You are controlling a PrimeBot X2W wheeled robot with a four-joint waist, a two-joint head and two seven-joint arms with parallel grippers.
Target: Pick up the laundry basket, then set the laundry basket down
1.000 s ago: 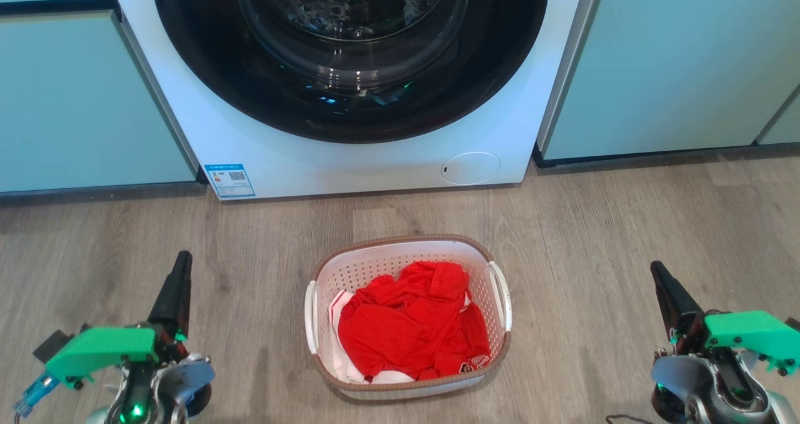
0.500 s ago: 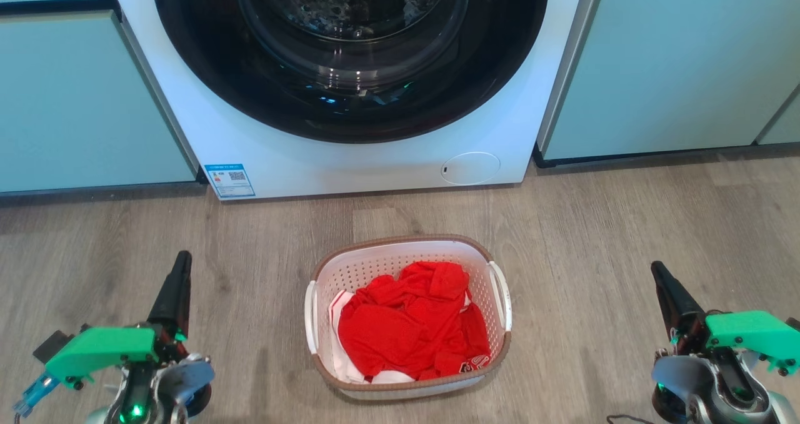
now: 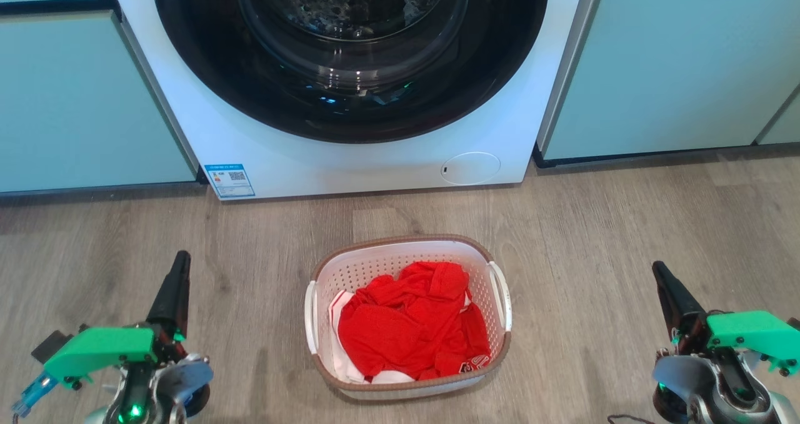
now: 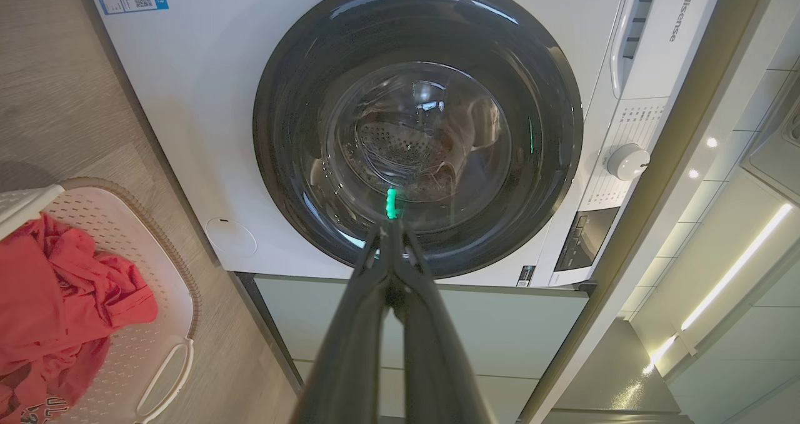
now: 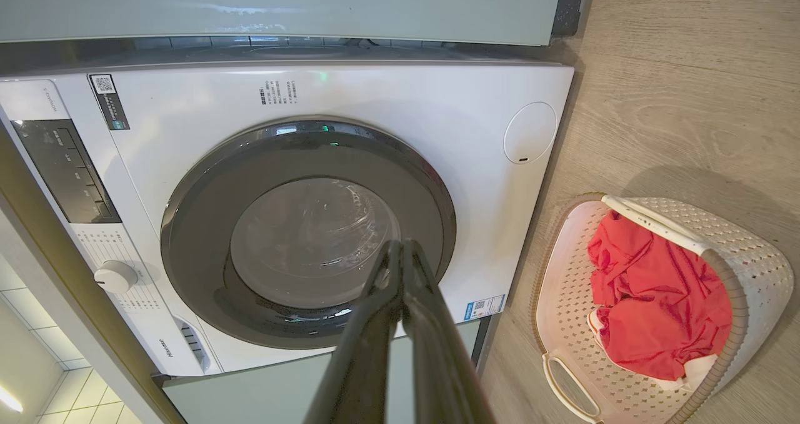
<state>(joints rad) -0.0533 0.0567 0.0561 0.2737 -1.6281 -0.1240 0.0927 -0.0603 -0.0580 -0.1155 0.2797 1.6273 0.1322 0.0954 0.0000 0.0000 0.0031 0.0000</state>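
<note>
Head view: against the frames from a second and half a second before, almost nothing differs. The laundry basket (image 3: pixel 381 266) sits on the same patch of wooden floor (image 3: pixel 594 224), in front of the washing machine (image 3: pixel 375 167) and well apart from both arms. The right gripper (image 3: pixel 657 269) stands practically where it was before, and the left gripper (image 3: pixel 182 260) with its green mount has barely shifted. Each gripper's two dark fingers lie pressed together with nothing between them. Counted: one basket with two white handles, one on either side, one red garment (image 3: pixel 406 330) heaped inside with a bit of white cloth under it, one washing machine, two grippers, and a pale green cabinet front (image 3: pixel 81 99) on either side of the machine.

Left wrist view: the left gripper (image 4: pixel 391 229) has its fingers meeting at the tips, closed on nothing, and points at the machine's round dark door (image 4: pixel 300 161). One basket (image 4: pixel 159 286) lies at the lower left edge, partly cut off, with the red garment (image 4: pixel 56 299) in it and two handles (image 4: pixel 164 377) showing.

Right wrist view: the right gripper (image 5: pixel 400 247) is likewise closed and empty, aimed at the door (image 5: pixel 206 224). One basket (image 5: pixel 559 311) rests on the floor at the lower right, beside the machine (image 5: pixel 375 99), holding the red garment (image 5: pixel 656 305), and two handles are visible.
</note>
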